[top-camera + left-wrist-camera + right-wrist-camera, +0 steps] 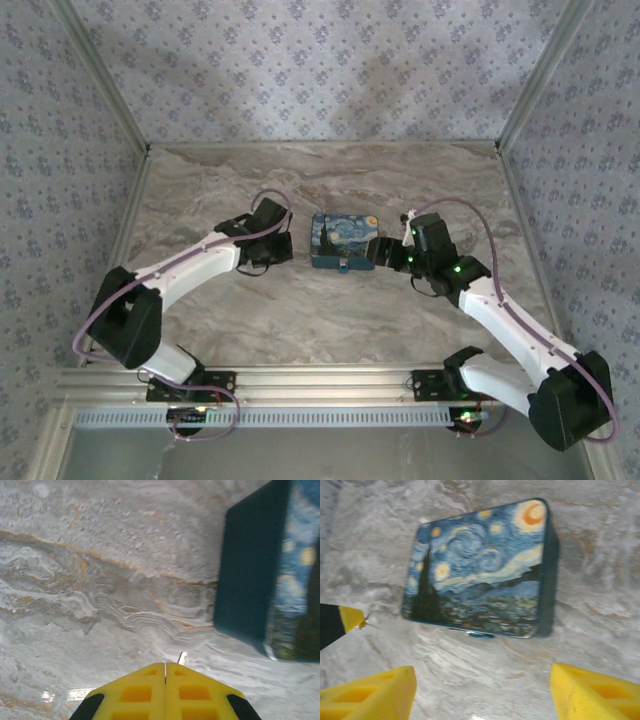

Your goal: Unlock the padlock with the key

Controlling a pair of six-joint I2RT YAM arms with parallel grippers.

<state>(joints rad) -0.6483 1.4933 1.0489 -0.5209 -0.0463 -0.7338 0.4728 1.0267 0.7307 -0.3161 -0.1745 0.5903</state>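
- Aluminium rail [320, 385]: runs along the near edge of the table and carries both arm bases.
- Table [330, 330]: marbled grey-beige top. Both arms reach over it towards the middle.
- Left gripper [272, 232]: just left of the box. In the left wrist view [165, 665] the yellow fingers [135, 692] are pressed together with no gap.
- Key [182, 656]: a small metal tip sticks out from between the left fingertips, so the left gripper is clenched on it. The right wrist view also shows it [366, 623], at the end of the yellow fingertip and clear of the box. The rest of the key is hidden.
- Right gripper [383, 252]: at the right end of the box. In the right wrist view [482, 675] its fingers [370, 692] stand wide apart, with bare table between them and nothing grasped.
- Padlock [481, 635]: a tiny blue piece low against the near long side of the box, roughly mid-length. It also shows from above [343, 268]. It is too small to tell whether it is locked or how it is attached. Neither gripper touches it.
- Box [345, 238]: a flat tin with dark sides and a lid printed in blue and yellow swirls [480, 575]. It lies between the two grippers, and its dark side wall [250, 570] faces the left gripper.
- Walls [320, 70]: patterned panels behind the table and on both sides.
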